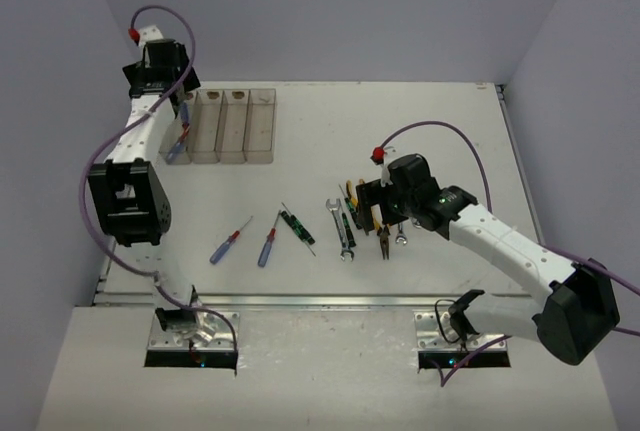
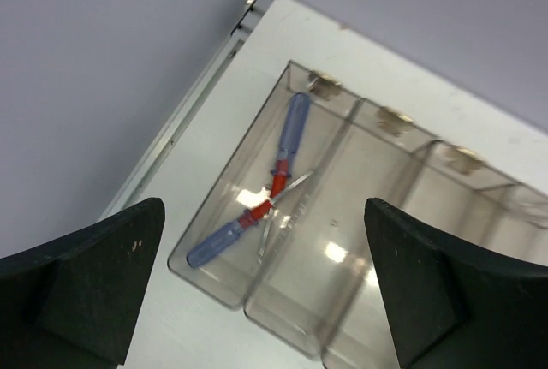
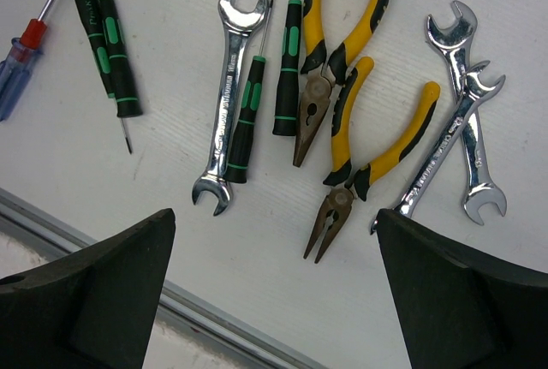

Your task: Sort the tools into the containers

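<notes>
A white table (image 1: 440,121) fills the middle, boxed in by plain lavender-grey walls (image 1: 340,11) at 9, 12 and 3 o'clock, with an aluminium rail (image 1: 300,300) along its 6 o'clock edge, all evenly lit.

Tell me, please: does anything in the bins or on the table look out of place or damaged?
Nothing looks damaged or spilled. Only minor untidiness: two blue screwdrivers lie crossed in the end bin, and two silver wrenches lie crossed on the table.
</notes>
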Robot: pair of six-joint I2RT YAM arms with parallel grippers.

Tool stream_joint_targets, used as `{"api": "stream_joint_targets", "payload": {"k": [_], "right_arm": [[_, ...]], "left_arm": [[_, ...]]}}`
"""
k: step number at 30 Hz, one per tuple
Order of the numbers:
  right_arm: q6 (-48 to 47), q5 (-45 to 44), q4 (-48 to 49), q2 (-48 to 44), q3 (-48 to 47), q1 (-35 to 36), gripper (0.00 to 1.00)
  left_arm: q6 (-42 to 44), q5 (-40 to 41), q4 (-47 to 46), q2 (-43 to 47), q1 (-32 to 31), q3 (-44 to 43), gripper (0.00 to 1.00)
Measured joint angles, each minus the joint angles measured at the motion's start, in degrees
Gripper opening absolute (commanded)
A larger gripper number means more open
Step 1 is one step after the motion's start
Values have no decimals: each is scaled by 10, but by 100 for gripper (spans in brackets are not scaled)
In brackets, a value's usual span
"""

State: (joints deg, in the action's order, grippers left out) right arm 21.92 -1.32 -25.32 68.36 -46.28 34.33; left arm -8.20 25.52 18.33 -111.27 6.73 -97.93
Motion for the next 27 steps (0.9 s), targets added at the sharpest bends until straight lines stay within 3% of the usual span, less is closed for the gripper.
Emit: {"api": "stream_joint_targets", "payload": {"k": [4, 7, 10, 14, 20, 27], "right_arm": [[-4, 1, 1, 0, 0, 0, 99], [-7, 1, 2, 0, 1, 0, 99], [-8, 5, 2, 4, 2, 0, 99], [-11, 21, 3, 24, 2, 0, 99], [-12, 31, -2, 31, 2, 0, 99], [-14, 33, -3, 31, 2, 0, 99]], "left_arm": [[-66, -28, 62, 148, -48, 20, 100], [-100, -74, 77, 264, -126, 118, 100], [-106, -115, 127, 314, -218, 202, 100], [-95, -139, 190, 287, -281, 291, 97], [-74, -140, 262, 238, -287, 379, 88], [-69, -121, 273, 196, -285, 392, 73]]}}
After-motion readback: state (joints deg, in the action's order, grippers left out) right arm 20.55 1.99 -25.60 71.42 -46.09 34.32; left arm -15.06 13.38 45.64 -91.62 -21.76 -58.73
